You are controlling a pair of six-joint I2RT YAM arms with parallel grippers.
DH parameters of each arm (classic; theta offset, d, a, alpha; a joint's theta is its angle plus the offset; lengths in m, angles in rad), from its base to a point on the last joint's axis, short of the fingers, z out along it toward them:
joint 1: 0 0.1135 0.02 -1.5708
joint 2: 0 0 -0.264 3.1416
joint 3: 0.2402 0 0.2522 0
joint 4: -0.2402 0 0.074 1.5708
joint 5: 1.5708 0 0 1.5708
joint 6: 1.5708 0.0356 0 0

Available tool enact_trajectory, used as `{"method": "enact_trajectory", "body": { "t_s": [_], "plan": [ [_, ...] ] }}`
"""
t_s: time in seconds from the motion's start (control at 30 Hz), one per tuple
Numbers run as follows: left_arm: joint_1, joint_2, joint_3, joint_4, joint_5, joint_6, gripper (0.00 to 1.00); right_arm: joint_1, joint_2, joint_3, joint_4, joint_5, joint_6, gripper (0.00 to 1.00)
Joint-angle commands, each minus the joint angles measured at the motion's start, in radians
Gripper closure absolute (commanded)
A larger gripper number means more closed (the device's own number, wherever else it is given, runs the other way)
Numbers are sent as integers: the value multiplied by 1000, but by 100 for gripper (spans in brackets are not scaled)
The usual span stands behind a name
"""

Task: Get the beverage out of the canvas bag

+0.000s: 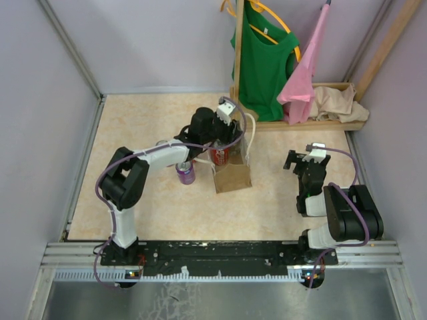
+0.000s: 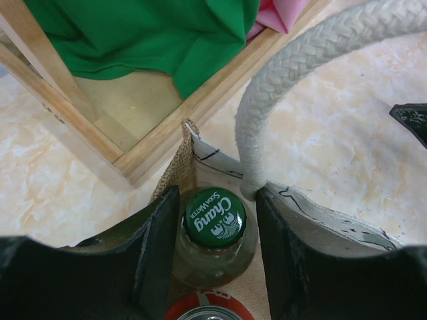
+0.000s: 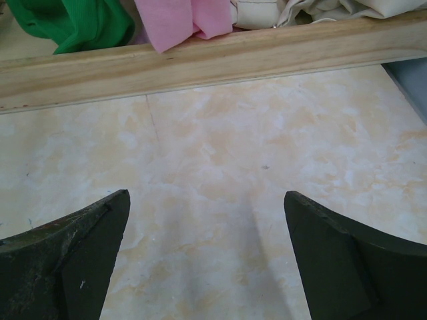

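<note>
Canvas bag: stands upright mid-table with its mouth up, just near of the wooden rack. A rope handle arches above it.
Contents: a green-capped glass bottle, upright, long axis vertical, cap pointing up at my left wrist camera. A red can stands beside it.
Left gripper: jaws narrowly parted either side of the bottle neck. I cannot tell whether they clamp it.
Right gripper: jaws wide, holding nothing, well right of the bag.
Purple can: stands just left of the bag.
</note>
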Motion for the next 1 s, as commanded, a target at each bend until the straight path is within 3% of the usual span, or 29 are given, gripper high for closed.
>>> {"method": "enact_trajectory", "body": {
  "t_s": [0.0,0.4,0.97],
  "plan": [
    [-10,-51,-31,-29,-32,41,45,-2,-1,22,50,1,0,1],
    [-13,-113,-100,49,-30,57,44,-2,-1,22,50,1,2,1],
    [-13,-56,-47,72,-53,49,45,-2,-1,22,50,3,2,1]
  ]
}}
